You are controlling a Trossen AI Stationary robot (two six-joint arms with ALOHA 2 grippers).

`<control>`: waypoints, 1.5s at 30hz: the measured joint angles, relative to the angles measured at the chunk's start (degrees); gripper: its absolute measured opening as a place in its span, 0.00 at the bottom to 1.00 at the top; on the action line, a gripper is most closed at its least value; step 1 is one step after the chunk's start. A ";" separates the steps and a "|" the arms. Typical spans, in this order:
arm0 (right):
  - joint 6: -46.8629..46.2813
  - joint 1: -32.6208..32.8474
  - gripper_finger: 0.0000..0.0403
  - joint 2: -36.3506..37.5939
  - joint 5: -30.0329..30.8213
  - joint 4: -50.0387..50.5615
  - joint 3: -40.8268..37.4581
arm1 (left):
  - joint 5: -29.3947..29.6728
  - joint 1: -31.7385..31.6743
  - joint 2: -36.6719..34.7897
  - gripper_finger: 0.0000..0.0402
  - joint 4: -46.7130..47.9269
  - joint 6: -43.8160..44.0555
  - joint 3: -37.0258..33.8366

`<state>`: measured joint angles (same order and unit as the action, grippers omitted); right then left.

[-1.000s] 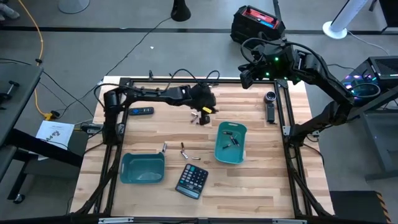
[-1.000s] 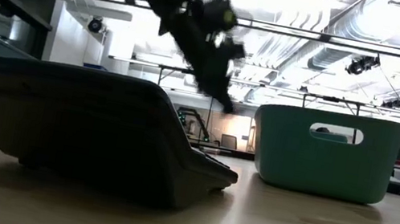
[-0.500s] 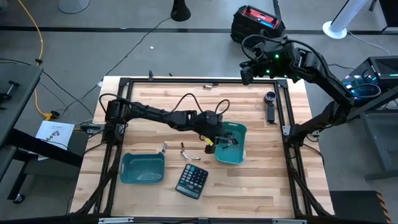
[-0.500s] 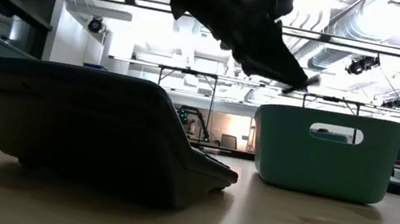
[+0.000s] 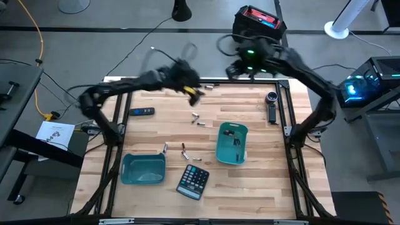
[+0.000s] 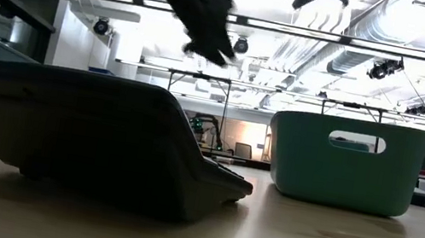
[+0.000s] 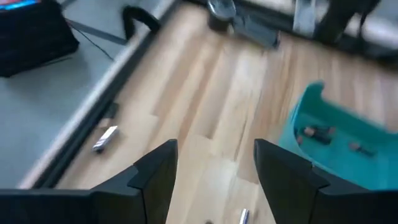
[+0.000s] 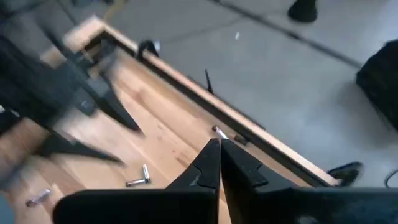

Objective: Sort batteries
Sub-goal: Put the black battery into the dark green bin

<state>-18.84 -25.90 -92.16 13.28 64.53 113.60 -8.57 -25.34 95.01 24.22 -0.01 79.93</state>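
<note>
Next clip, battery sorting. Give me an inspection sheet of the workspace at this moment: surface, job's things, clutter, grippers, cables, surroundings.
Surface: wooden table inside a dark frame.
Job's things: loose batteries mid-table, more near the calculator; some lie in the right teal bin; left teal bin looks empty.
Clutter: calculator; remote; dark stick-shaped device.
Grippers: left gripper open, empty, above the table's far side; right gripper shut, empty, over the far edge.
Cables: a yellow cable and dark cables on the floor.
Surroundings: black case; papers on the floor.
</note>
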 joint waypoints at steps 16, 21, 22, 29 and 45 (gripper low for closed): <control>-2.03 -16.38 0.00 -35.85 -26.33 -11.04 -0.09 | 12.56 5.96 -47.58 0.45 -15.80 32.23 -39.28; -5.42 -16.05 0.00 -39.30 -25.79 -15.83 -0.09 | 22.55 11.62 -51.50 0.45 -15.48 37.54 -43.52; -6.56 -15.95 0.00 -39.84 -25.77 -16.83 -0.09 | 23.69 12.24 -51.65 0.45 -15.48 38.31 -43.68; -13.39 -16.11 0.00 -43.99 -22.28 -17.96 -0.09 | 24.36 14.77 -51.13 0.45 -16.79 38.97 -43.72; -14.64 -16.49 0.00 -45.57 -19.29 -17.53 -0.11 | 24.39 16.41 -51.15 0.45 -16.88 38.48 -43.70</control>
<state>-33.48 -42.39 -137.73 -6.01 47.00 113.49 15.81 -8.93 43.86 7.33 38.47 36.23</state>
